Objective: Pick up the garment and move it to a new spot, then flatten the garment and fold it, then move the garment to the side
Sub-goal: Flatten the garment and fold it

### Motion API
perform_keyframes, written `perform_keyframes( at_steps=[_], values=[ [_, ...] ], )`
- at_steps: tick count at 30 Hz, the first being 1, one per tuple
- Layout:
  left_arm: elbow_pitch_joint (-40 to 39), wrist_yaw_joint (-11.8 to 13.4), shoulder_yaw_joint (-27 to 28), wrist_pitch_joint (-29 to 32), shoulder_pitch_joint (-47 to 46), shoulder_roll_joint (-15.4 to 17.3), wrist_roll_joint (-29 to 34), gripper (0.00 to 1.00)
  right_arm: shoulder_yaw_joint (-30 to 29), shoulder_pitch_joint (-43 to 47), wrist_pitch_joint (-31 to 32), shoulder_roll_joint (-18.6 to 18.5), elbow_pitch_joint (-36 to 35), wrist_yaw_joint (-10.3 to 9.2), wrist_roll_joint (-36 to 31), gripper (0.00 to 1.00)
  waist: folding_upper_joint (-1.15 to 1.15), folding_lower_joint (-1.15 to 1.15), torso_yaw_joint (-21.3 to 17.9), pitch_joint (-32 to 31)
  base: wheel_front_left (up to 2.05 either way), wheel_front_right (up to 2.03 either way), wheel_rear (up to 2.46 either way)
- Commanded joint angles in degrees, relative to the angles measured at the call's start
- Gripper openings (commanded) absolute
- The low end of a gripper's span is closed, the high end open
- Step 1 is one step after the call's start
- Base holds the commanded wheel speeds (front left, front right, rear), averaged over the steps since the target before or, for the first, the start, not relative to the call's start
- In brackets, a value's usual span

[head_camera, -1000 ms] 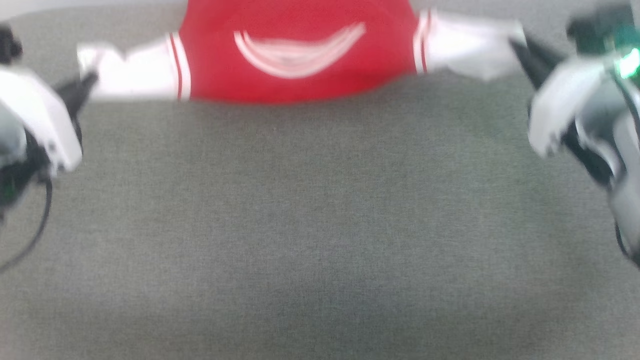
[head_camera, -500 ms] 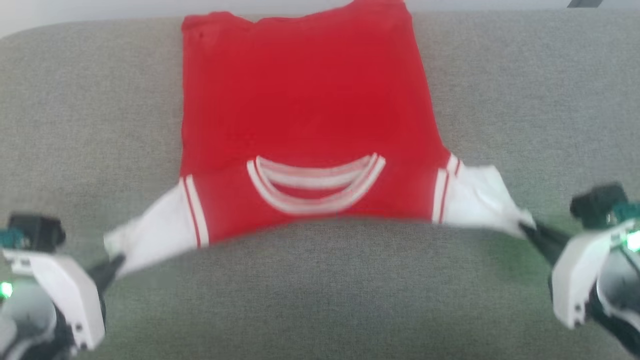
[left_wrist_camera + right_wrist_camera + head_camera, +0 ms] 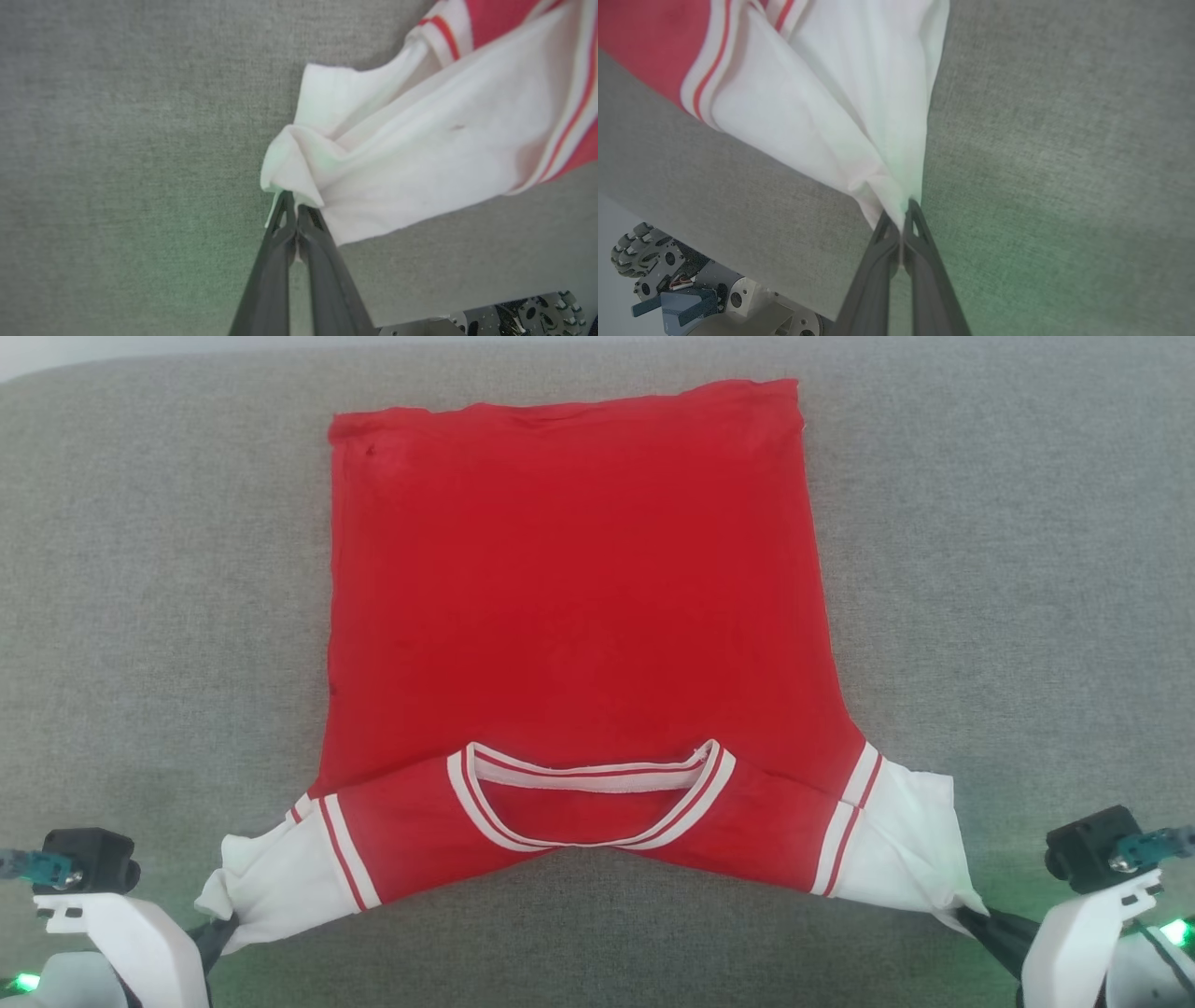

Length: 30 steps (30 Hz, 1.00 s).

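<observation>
The garment (image 3: 569, 588) was spread on the grey cloth surface (image 3: 140, 616) with a plain red side turned up. Its striped collar (image 3: 588, 798) was placed at the edge nearest to the robot, and the red body was laid flat beyond the collar, with the hem at the far end. The shoulder band on both sides of the collar was pulled into a shallow V shape. Left of the collar, and a little nearer to the robot, the left white sleeve (image 3: 280, 887) was gathered into a crumpled tip. This tip was pinched by the left gripper (image 3: 290, 205), whose two dark fingers were pressed fully together on the cloth. Right of the collar, the right white sleeve (image 3: 910, 845) was stretched to a narrow point, and this point was clamped in the same way by the right gripper (image 3: 906, 207), with no gap left between its fingers. A faint green light was seen on the surface around both sleeve tips.
</observation>
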Motion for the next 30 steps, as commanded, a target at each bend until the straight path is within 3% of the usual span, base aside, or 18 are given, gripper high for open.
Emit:
perform_keyframes(
  at_steps=[1,3,5,7,12,17,22,30],
  values=[
    [0.93,0.26,-0.11,-0.4,-0.12,-1.33,0.22,0.0,-0.03,-0.2,0.47,1.11,1.28,0.01,-0.64,0.0,0.0,0.0,-0.05,0.35,0.0,0.0,0.0],
    [1.49,-0.25,-0.18,-0.68,-0.85,-2.69,0.42,0.0,0.73,-1.11,0.17,1.77,2.79,0.0,-1.45,0.04,0.0,0.0,-0.02,0.61,0.0,0.0,0.0],
    [2.05,-0.68,-0.26,-0.81,-1.48,-3.65,0.81,0.0,1.25,-2.26,0.03,2.62,4.51,0.0,-2.09,0.65,0.0,0.0,0.03,0.78,0.0,0.0,0.0],
    [2.4,-1.06,-0.74,-0.79,-2.46,-4.59,1.83,0.0,1.81,-3.46,-0.13,3.36,5.41,0.0,-2.59,1.0,0.0,0.0,0.19,0.82,0.0,0.0,0.0],
    [2.69,-1.71,-1.2,-1.04,-3.77,-5.82,2.75,0.0,1.1,-4.78,0.69,3.5,3.92,-0.05,-3.24,1.0,0.0,0.0,0.56,0.73,0.0,0.0,0.0],
    [2.56,-1.83,-1.6,-0.98,-4.78,-6.86,3.76,0.0,-1.74,-7.32,1.62,3.56,-2.52,0.01,-3.67,1.0,0.0,0.0,1.12,1.04,0.0,0.0,0.0],
    [2.37,-2.17,-2.33,-0.28,-6.31,-8.49,5.13,0.0,-3.43,-14.09,2.61,3.44,-5.38,0.01,-4.88,1.0,0.0,0.0,2.24,2.23,0.0,0.0,0.0],
    [2.78,-3.92,-4.01,1.45,-11.66,-12.61,7.92,0.0,-1.08,-34.03,0.68,2.25,4.54,0.01,-6.71,1.0,0.0,0.0,6.5,5.72,0.0,0.0,0.0]
  ],
)
